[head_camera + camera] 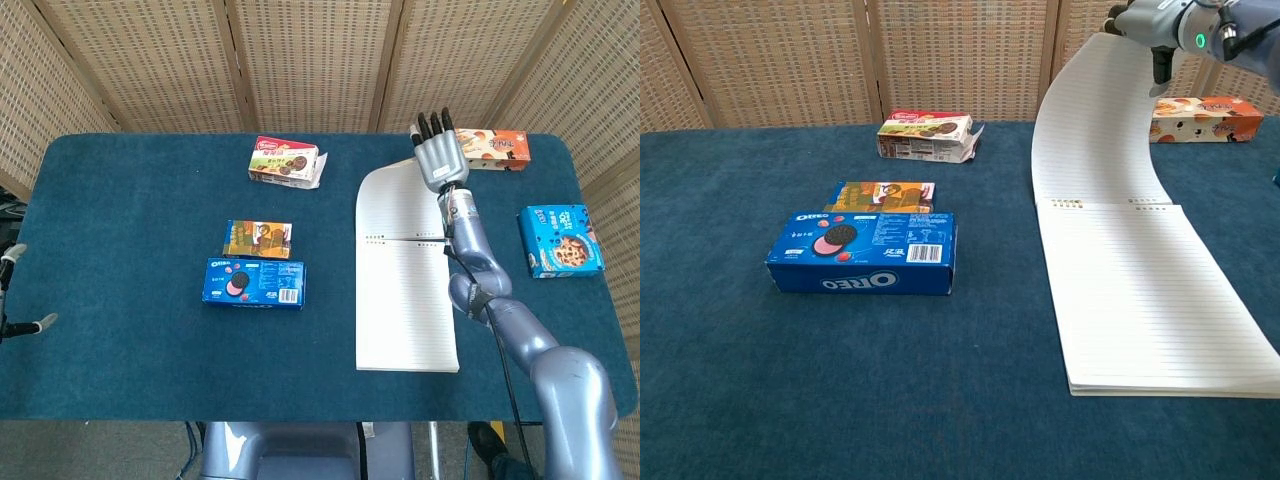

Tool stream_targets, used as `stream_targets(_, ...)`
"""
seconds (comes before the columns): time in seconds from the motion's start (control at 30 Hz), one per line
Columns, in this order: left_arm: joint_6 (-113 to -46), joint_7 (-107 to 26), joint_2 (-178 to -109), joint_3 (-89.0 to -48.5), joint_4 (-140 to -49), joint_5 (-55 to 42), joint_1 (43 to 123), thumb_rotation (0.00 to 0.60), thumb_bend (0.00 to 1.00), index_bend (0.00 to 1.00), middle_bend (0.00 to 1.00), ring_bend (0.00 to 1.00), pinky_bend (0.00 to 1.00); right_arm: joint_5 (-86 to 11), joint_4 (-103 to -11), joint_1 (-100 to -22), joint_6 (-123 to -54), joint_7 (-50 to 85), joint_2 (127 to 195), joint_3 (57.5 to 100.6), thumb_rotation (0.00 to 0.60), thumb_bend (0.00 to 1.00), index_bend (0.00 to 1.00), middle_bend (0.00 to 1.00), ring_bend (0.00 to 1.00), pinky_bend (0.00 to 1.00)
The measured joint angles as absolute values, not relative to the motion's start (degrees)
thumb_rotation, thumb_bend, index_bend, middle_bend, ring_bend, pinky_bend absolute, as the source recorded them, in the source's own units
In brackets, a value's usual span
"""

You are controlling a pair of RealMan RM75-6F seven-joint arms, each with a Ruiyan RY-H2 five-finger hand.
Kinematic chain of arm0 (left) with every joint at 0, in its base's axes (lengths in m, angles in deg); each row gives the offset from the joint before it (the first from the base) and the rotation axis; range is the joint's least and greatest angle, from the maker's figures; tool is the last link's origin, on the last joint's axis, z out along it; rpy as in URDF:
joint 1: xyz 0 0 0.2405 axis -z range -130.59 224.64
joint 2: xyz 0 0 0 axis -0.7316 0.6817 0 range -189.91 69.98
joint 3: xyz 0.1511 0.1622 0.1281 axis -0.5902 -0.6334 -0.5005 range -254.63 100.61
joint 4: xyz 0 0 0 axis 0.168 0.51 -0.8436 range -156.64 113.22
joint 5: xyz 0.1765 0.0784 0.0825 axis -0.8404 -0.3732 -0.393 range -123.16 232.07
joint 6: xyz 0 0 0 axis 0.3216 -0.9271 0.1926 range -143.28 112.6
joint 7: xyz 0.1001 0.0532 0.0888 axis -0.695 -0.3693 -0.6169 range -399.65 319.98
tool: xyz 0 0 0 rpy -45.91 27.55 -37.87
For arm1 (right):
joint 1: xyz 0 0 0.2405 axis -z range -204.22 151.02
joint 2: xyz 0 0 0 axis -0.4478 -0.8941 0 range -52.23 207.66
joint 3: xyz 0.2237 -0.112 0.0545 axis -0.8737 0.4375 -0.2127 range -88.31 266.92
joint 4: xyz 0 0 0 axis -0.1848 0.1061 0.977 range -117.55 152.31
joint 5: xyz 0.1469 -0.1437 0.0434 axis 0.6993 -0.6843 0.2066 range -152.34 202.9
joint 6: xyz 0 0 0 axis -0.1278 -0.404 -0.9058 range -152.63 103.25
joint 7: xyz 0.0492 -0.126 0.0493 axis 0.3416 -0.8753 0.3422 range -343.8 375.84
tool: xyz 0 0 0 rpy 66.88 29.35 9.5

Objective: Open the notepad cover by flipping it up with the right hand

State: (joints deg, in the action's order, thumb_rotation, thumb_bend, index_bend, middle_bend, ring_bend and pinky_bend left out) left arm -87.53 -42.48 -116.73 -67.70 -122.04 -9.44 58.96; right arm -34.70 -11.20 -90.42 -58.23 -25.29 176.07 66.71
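The notepad (pixel 407 300) lies right of centre, its cover (pixel 1090 130) swung up past upright, curling toward the far edge; the flip looks nearly done, with laying it flat left. The right hand (pixel 437 158), fingers straight and close together, is at the cover's top edge; whether it pinches cannot be told.

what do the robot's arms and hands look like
The right arm is glossy silver-blue metal in rounded segments, with a thin black cable along it. The right hand is grey with black fingertips; a small green light glows near its wrist. The left hand shows only grey-tipped fingers.
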Motion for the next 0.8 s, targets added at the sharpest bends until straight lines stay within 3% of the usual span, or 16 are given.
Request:
stream_targets(0.17,-87.40,-42.44,-116.94,-67.82,-121.93,-9.90,59.16,0.600,0.00,0.00,0.00,0.00,0.00,-36.09,-10.72,-89.98,-62.60,-18.95,176.63,66.81,0.600,0.00,0.00,0.00,0.00,0.00)
stream_targets(0.33,-88.08,-41.47,-116.79,-68.09,-122.12,-11.48,58.83,0.600,0.00,0.00,0.00,0.00,0.00,-38.48,-17.72,-86.62,-71.22,-13.45,173.57,67.33,0.600,0.00,0.00,0.00,0.00,0.00)
stream_targets(0.57,-90.53,-37.74,-115.67,-69.14,-123.03,-17.40,57.48,0.600,0.00,0.00,0.00,0.00,0.00,-42.79,-41.24,-76.41,-86.14,-7.12,163.03,68.50,0.600,0.00,0.00,0.00,0.00,0.00)
stream_targets(0.8,-94.25,-34.47,-114.32,-70.82,-123.90,-22.90,55.32,0.600,0.00,0.00,0.00,0.00,0.00,-46.55,-58.98,-62.80,-101.58,0.17,152.51,70.49,0.600,0.00,0.00,0.00,0.00,0.00)
